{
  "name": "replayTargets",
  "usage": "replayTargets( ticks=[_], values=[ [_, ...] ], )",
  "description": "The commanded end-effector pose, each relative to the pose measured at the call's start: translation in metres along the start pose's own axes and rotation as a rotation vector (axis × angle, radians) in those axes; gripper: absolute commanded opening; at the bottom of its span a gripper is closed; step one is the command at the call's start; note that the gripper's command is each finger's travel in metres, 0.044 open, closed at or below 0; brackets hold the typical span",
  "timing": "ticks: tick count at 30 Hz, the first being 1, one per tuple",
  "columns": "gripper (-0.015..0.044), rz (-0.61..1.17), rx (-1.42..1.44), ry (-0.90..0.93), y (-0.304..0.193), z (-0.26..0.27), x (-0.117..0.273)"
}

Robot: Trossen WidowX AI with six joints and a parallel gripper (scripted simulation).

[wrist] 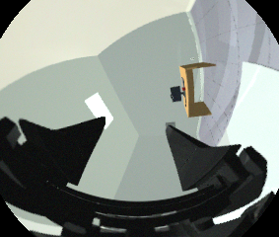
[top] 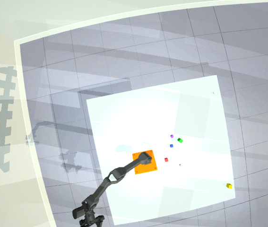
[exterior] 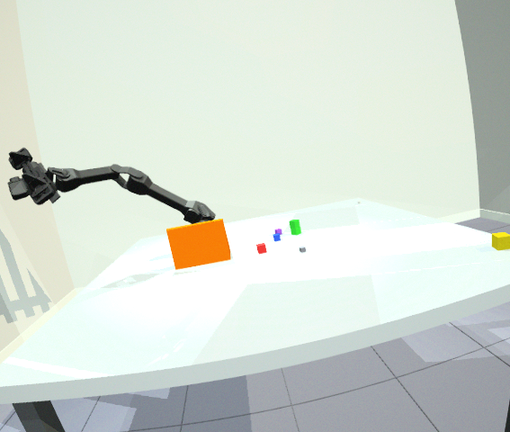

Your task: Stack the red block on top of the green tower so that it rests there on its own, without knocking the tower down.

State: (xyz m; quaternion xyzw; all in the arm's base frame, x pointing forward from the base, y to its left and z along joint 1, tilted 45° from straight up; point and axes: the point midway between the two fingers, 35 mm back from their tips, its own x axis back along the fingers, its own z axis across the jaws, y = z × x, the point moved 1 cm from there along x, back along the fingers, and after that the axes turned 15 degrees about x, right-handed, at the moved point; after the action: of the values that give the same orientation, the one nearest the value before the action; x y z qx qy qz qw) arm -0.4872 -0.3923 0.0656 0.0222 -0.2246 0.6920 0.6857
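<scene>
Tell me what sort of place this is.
Probably a bare test room: a pale table on a grey tiled floor, small coloured blocks like the red block, and one arm with open jaws.

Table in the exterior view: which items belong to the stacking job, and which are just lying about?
Job:
red block
green tower
hand, open and holding nothing

Lying about:
purple block
blue block
small grey block
yellow block
orange box
</scene>
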Motion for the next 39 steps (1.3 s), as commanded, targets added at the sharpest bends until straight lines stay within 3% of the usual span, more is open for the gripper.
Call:
replayTargets(
  ticks=[1,12,20,30,39],
  values=[
    [0.0426,0.003,0.004,-0.003,-0.002,0.0,-0.002],
    [0.044,0.212,0.273,-0.177,-0.122,-0.03,-0.092],
    [0.044,0.422,0.516,-0.298,-0.23,-0.068,-0.134],
    [0.044,0.691,0.797,-0.432,-0.353,-0.123,-0.139],
    [0.044,1.023,1.091,-0.484,-0.462,-0.18,-0.108]
  ],
)
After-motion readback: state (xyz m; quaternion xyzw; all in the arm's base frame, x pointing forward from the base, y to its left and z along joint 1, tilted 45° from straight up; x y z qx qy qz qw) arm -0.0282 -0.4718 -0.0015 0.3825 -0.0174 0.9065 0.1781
